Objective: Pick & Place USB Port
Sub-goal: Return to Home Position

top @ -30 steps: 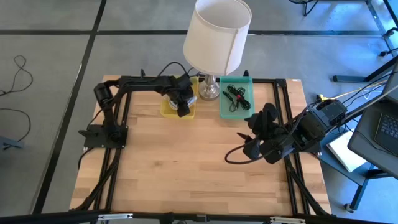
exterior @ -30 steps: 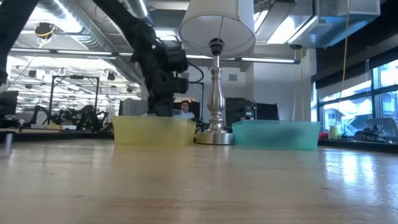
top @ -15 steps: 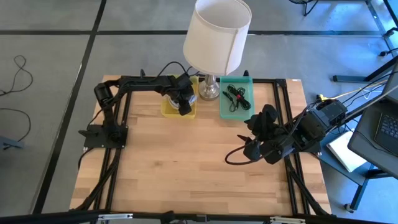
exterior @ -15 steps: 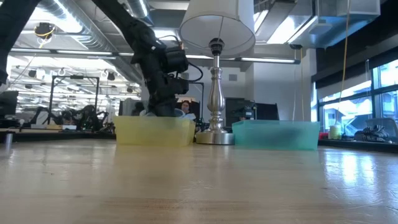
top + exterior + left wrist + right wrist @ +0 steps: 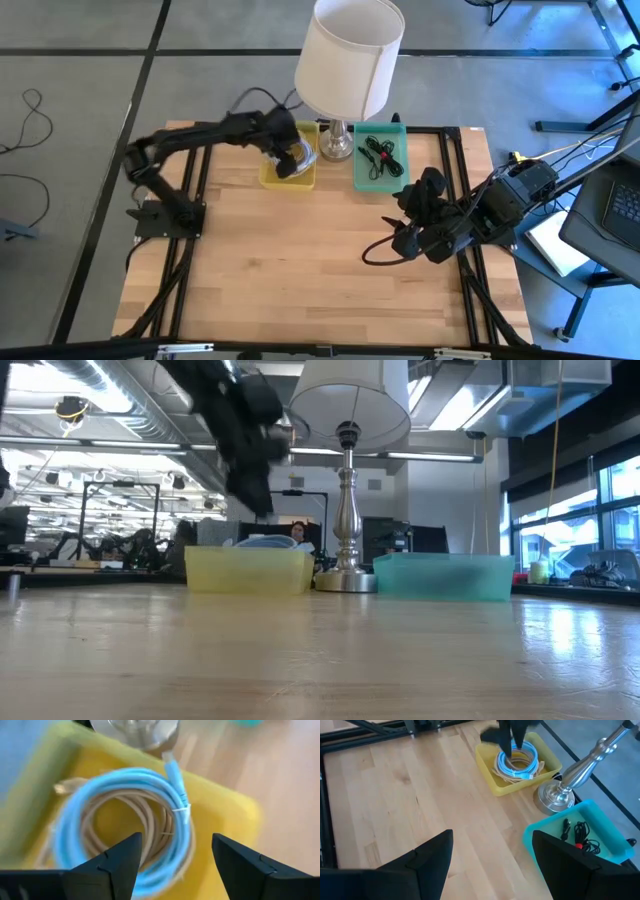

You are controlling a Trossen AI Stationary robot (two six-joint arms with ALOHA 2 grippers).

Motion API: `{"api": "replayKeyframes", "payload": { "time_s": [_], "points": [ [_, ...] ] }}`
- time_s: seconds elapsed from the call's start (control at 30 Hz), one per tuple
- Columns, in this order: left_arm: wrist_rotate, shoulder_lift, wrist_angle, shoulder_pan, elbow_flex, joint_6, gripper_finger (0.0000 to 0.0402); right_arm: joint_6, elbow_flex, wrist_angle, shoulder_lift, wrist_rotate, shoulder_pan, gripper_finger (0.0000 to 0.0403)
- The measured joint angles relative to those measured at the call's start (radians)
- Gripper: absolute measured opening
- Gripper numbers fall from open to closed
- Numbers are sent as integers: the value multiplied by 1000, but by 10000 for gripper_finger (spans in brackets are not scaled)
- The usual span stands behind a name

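A coiled light-blue cable (image 5: 125,820) with a plug at its end lies in the yellow bin (image 5: 288,172) on top of a beige coil (image 5: 152,827). Which of these the task's USB port is, I cannot tell. My left gripper (image 5: 175,842) hangs open straight above the coil, clear of it. In the low view it (image 5: 250,470) stands well above the bin's rim (image 5: 248,555). My right gripper (image 5: 400,225) waits open over the table's right half, its fingers empty.
A lamp (image 5: 345,60) with a white shade and a metal foot (image 5: 555,800) stands between the yellow bin and a teal bin (image 5: 380,157) that holds black cables (image 5: 577,832). Bare wood stretches from the bins to the near edge.
My left gripper has opened and let go of the blue cable, then risen out of the yellow bin and drawn a little toward the far left. The cable has stayed in the bin, on the beige coil.
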Motion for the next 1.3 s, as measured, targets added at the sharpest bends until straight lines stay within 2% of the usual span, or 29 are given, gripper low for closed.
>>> {"api": "replayKeyframes", "payload": {
  "time_s": [0.1,0.2,0.33,0.5,0.63,0.73,0.87,1.0,1.03,1.1,1.2,1.3],
  "points": [
    [32,-132,-67,0,0,-45,236,-5,0,0,-1,1,0,276],
    [111,-286,-110,-8,0,-117,237,-7,-1,0,-15,2,0,276],
    [233,-507,-114,-26,1,-245,237,7,-1,0,-62,8,14,276],
    [315,-758,-84,-75,2,-421,237,74,-1,0,-139,11,53,276],
    [316,-931,-72,-135,2,-533,233,113,-1,0,-187,11,102,273],
    [282,-1031,-67,-189,3,-573,217,111,-5,1,-205,12,131,249],
    [257,-1091,7,-237,-40,-591,145,99,-52,1,-205,19,150,165],
    [358,-1089,145,-267,-108,-563,29,76,-132,1,-207,24,151,37],
    [387,-1081,184,-272,-123,-560,16,76,-151,-1,-208,30,151,20],
    [421,-1068,236,-278,-150,-558,10,82,-181,0,-208,52,151,17],
    [413,-1057,233,-280,-158,-593,8,99,-211,0,-208,108,151,34],
    [455,-1061,201,-284,-158,-746,11,53,-220,0,-208,77,147,46]
  ]
}}
